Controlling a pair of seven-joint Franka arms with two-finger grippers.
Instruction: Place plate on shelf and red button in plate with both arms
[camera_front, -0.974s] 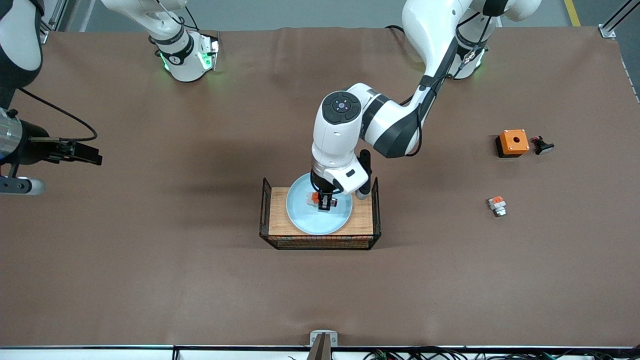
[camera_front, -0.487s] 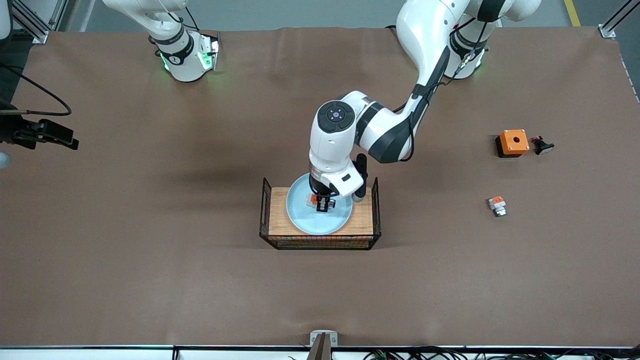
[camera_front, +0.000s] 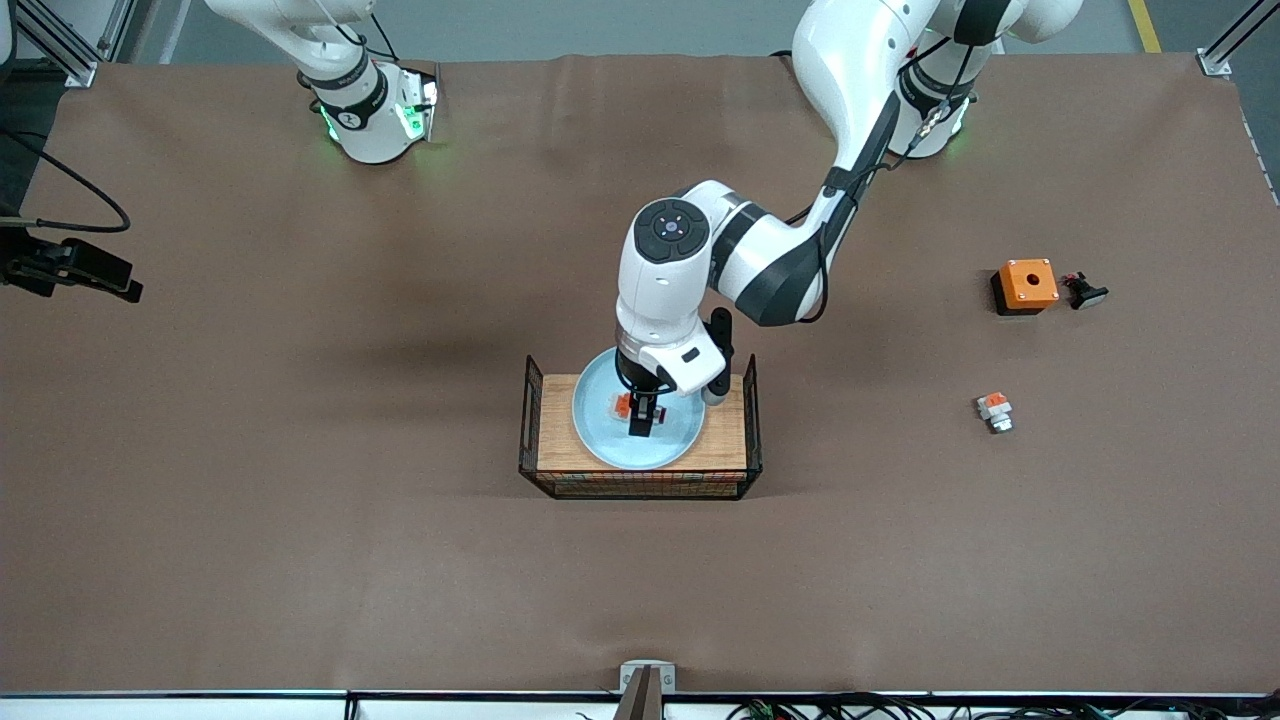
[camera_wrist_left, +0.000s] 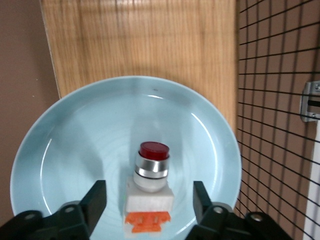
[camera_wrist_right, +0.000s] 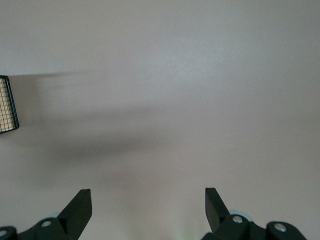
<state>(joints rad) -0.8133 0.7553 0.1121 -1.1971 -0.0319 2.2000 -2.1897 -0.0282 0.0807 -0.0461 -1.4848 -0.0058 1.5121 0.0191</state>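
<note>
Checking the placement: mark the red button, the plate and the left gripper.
red button (camera_wrist_left: 153, 150): left wrist view, dark red cap.
plate (camera_wrist_left: 75, 150): left wrist view, bare inner surface.
left gripper (camera_wrist_left: 150, 200): left wrist view, midway between its open fingers.

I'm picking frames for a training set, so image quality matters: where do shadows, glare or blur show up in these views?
Front view: sharp and evenly lit, a soft arm shadow on the table beside the basket. Left wrist view: crisp on the red button, faint curved highlights on the plate, the open left gripper dark at the edge. Right wrist view: soft, hazy shadow streaks on bare table under the open right gripper.
</note>
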